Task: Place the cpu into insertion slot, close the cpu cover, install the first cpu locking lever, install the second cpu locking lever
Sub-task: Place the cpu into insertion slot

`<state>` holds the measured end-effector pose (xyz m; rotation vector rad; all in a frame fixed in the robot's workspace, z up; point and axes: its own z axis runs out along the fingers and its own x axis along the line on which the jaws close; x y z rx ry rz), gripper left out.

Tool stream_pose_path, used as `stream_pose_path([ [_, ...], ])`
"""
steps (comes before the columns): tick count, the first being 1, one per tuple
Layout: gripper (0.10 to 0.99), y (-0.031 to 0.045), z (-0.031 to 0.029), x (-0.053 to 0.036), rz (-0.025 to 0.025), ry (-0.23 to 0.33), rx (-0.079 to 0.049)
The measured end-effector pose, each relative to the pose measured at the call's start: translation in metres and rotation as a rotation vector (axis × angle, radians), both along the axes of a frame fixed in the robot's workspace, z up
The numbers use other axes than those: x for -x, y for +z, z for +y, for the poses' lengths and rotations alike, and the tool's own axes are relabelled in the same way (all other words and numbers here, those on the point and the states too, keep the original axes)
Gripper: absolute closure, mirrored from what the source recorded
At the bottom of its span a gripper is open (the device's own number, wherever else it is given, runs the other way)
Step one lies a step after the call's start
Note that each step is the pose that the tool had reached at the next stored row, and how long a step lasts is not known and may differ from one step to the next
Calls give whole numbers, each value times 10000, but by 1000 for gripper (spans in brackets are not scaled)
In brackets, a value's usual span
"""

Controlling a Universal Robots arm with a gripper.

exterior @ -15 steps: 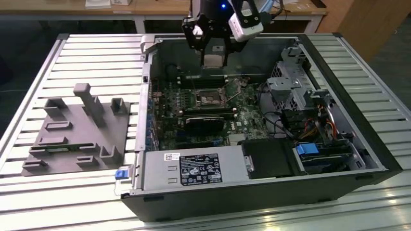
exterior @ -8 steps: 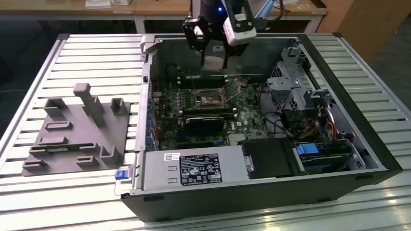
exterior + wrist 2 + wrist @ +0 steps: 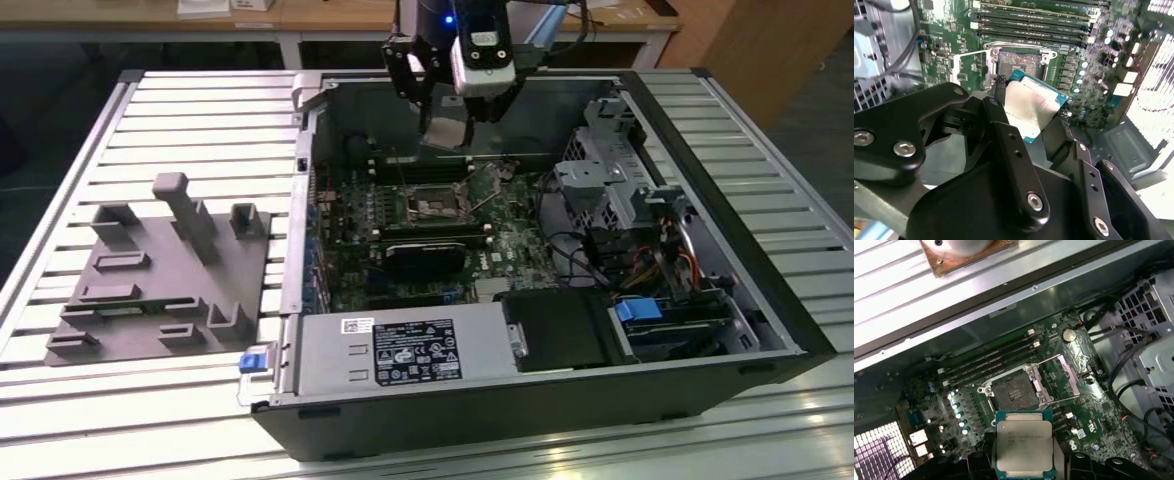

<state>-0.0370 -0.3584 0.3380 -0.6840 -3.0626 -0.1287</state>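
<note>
gripping cpu [image 3: 1024, 444] at 2 edges, gripper [image 3: 1031, 98] clamped on it, held abv open insertion slot [image 3: 1015, 392]

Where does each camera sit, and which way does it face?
Exterior view: off the arm, looking down into the open computer case; the end effector hangs over the motherboard.
Second wrist view: on the arm, looking along its fingers at the cpu and insertion slot.
First wrist view: on the arm, facing the slot, cpu nearest.
Shared: both wrist views show the gripped cpu and empty slot.
</note>
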Motion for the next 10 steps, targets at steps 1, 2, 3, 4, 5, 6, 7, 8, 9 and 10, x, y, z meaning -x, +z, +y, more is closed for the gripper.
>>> stream_pose_path([
  [1, 549, -2, 0, 0, 0, -272, 0],
  [2, 549, -3, 0, 0, 0, -454, 0],
  [3, 549, -4, 0, 0, 0, -643, 0],
  [4, 549, -5, 0, 0, 0, -824, 0],
  [5, 549, -7, 0, 0, 0, -1003, 0],
  [6, 549, -8, 0, 0, -1, -1184, 0],
  [7, 549, -9, 0, 0, -1, -1364, 0],
  [8, 549, -10, 0, 0, -1, -1543, 0],
  [9, 549, -11, 0, 0, -1, -1723, 0],
  [10, 549, -13, 0, 0, -1, -1918, 1],
])
